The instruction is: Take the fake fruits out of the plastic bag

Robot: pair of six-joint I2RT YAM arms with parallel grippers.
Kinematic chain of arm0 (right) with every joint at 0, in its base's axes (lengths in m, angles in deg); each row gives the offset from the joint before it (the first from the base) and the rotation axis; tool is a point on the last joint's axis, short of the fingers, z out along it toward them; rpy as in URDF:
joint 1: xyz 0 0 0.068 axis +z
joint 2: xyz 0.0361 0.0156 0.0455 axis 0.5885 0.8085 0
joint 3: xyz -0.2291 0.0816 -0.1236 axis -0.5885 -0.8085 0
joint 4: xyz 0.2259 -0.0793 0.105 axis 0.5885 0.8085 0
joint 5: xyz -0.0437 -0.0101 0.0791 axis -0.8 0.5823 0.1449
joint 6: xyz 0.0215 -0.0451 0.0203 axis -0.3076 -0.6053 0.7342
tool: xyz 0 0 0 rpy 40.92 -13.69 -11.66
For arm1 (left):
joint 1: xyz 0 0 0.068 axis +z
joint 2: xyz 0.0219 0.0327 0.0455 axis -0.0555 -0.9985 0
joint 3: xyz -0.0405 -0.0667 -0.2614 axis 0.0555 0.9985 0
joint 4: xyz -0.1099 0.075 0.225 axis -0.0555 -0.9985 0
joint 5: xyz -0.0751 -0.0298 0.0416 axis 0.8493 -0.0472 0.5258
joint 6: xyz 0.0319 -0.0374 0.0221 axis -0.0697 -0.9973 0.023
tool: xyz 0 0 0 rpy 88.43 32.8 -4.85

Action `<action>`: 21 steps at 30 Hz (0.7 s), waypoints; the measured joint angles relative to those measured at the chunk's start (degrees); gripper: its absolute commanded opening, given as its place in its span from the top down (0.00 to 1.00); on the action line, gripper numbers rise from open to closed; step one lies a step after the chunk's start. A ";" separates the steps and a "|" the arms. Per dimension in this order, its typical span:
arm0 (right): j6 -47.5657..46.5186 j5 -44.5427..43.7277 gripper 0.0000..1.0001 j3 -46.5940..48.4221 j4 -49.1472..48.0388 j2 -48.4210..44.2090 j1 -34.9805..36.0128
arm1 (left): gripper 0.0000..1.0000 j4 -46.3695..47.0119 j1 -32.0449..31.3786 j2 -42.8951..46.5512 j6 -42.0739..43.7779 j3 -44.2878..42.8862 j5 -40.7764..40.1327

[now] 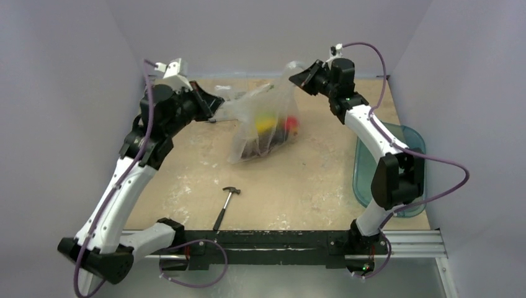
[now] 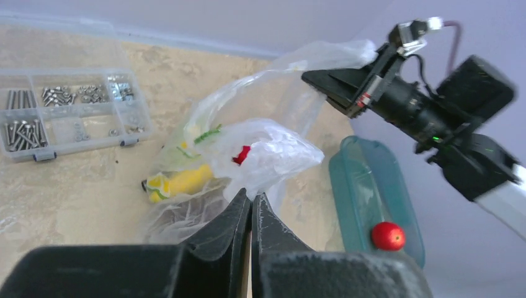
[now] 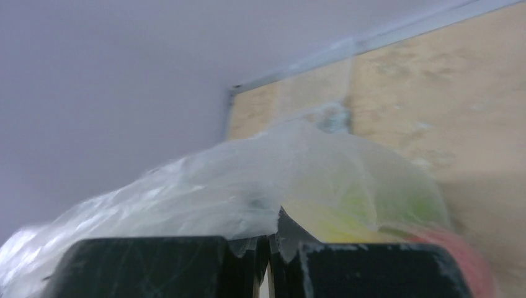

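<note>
The plastic bag (image 1: 263,121) hangs stretched between both grippers above the far middle of the table. Through its film I see the fake fruits: a yellow one (image 1: 265,122), a red one (image 1: 290,124) and dark ones low down (image 1: 253,148). My left gripper (image 1: 217,105) is shut on the bag's left edge; its tips (image 2: 252,195) pinch crinkled film (image 2: 273,152), with a banana (image 2: 180,181) and a red piece (image 2: 242,154) behind. My right gripper (image 1: 296,76) is shut on the bag's top right corner; its tips (image 3: 273,233) bite the film (image 3: 205,198).
A teal tray (image 1: 366,167) lies at the right edge; in the left wrist view one red fruit (image 2: 388,236) rests in it. A small hammer (image 1: 226,207) lies near the front. A clear box of screws (image 2: 68,112) sits at the far left.
</note>
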State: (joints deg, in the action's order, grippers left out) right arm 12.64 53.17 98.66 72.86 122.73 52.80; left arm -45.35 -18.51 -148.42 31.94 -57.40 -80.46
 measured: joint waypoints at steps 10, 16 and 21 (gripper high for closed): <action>25.73 30.10 1.00 1.95 -30.64 12.24 -6.62 | 1.00 15.47 0.66 15.19 -17.84 17.88 -6.84; 19.76 30.99 0.82 -6.21 -26.29 10.71 -8.55 | 1.00 24.98 1.05 15.67 -24.59 29.70 1.29; 5.33 25.40 0.58 -8.72 -12.22 4.22 -8.50 | 1.00 27.34 0.11 18.69 -25.75 37.16 7.15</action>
State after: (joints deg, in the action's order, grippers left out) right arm 17.97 78.56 89.94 60.64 126.95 44.30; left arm -18.01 -18.40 -129.74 6.19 -20.24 -73.31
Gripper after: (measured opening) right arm 0.284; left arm 0.007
